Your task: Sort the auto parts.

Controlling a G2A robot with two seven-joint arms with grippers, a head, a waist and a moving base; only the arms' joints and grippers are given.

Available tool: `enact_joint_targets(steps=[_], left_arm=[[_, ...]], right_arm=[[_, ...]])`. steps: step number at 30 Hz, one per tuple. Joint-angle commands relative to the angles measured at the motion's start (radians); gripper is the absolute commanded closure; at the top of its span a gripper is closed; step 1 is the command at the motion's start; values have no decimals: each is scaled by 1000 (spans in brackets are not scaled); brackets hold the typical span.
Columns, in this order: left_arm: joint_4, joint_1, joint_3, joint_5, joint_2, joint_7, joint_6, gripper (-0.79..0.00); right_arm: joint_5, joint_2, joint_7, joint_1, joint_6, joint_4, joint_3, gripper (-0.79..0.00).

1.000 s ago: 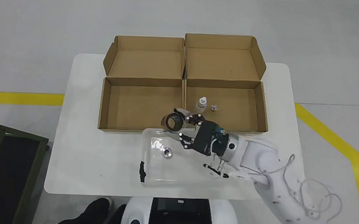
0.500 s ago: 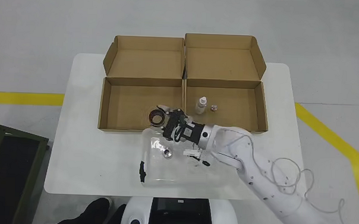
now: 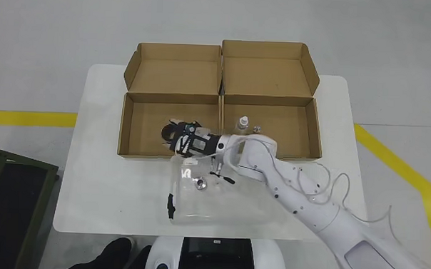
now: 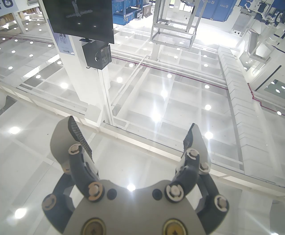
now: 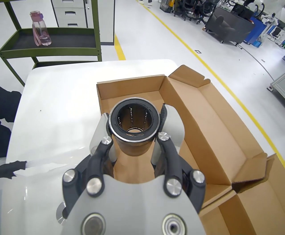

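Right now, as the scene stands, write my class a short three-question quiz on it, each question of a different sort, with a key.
1. True or false: the right gripper is shut on the linear bearing.
2. Over which place is the bearing held? A) the left cardboard box B) the right cardboard box C) the clear plastic tray
3. Fill in: the left gripper, which points up at the ceiling, is ____.
Key: 1 true; 2 A; 3 open.
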State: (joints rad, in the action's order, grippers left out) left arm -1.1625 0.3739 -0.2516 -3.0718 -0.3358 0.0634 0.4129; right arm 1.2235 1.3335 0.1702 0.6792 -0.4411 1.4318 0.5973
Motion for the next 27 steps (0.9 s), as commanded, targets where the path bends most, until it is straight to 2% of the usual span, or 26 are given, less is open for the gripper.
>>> enact_joint_targets(steps=[1, 15, 27], left_arm=[[0, 0, 0, 0, 0, 0, 0, -785], [0, 0, 0, 0, 0, 0, 0, -785], [0, 0, 0, 0, 0, 0, 0, -785]], right_arm=[[-4, 20, 7, -28, -1, -44, -25, 0], [-20, 127, 32, -141, -36, -279, -116, 0], [-2, 177, 63, -168, -37, -394, -123, -9]])
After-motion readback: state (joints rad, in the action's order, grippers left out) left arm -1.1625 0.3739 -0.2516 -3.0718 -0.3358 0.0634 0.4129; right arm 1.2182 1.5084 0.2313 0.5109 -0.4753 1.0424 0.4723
